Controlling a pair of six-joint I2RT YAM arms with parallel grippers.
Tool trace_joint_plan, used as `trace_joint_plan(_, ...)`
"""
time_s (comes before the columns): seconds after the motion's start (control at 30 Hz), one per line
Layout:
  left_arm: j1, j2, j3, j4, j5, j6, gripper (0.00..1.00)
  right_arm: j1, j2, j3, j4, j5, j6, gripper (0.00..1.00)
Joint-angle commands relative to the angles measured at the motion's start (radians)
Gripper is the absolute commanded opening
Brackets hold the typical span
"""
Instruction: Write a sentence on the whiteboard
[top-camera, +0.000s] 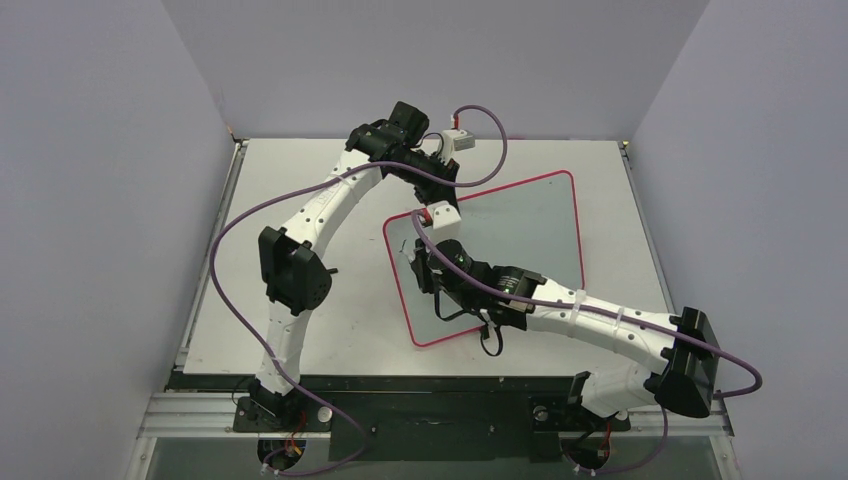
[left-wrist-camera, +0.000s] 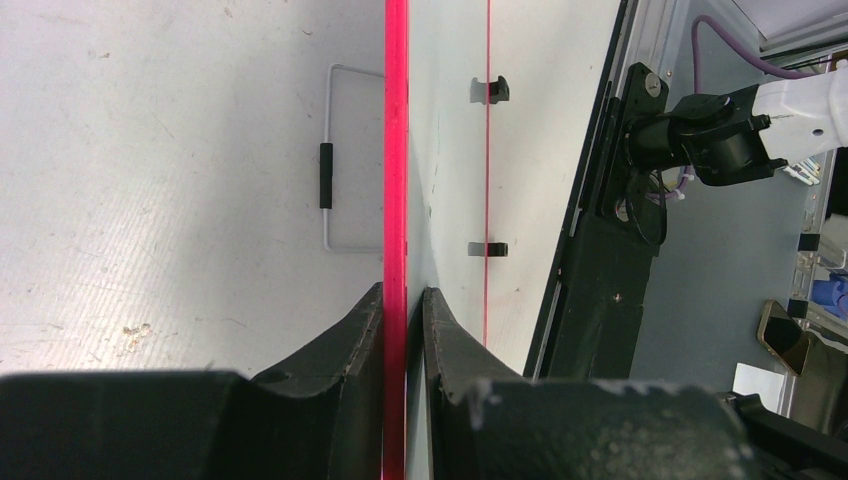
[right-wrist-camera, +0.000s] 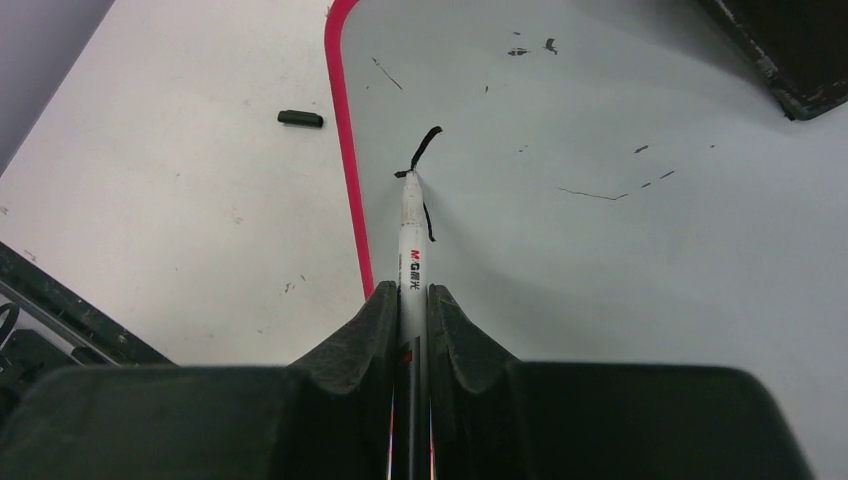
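While my left pincer (left-wrist-camera: 402, 298) clamps the red rim (left-wrist-camera: 396, 150) of the board (top-camera: 530, 230), my right pincer (right-wrist-camera: 408, 295) is closed on the marker (right-wrist-camera: 410, 235), whose long axis runs straight ahead. Its tip touches the board just right of that rim, with bare surface ahead and rightward.

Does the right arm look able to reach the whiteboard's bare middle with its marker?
Likely yes: the marker in the right gripper has its tip down on the whiteboard near the rim, and nothing lies across the bare surface beyond.
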Motion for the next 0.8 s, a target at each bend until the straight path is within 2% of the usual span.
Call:
trace_joint_plan(0.0, -0.022, -0.066, 0.001, 0.004, 0.003, 0.038, 0.00, -0.032, -0.002, 0.004, -0.010, 0.027, 0.022, 0.00)
trace_joint_plan(0.47, -0.022, -0.062, 0.006, 0.006, -0.001, 0.037, 0.00, -0.061, -0.037, 0.008, -0.060, 0.050, 0.037, 0.00)
trace_joint_plan(0.77, -0.022, -0.059, 0.015, 0.007, -0.003, 0.035, 0.00, -0.045, -0.103, 0.023, -0.027, -0.018, 0.017, 0.00)
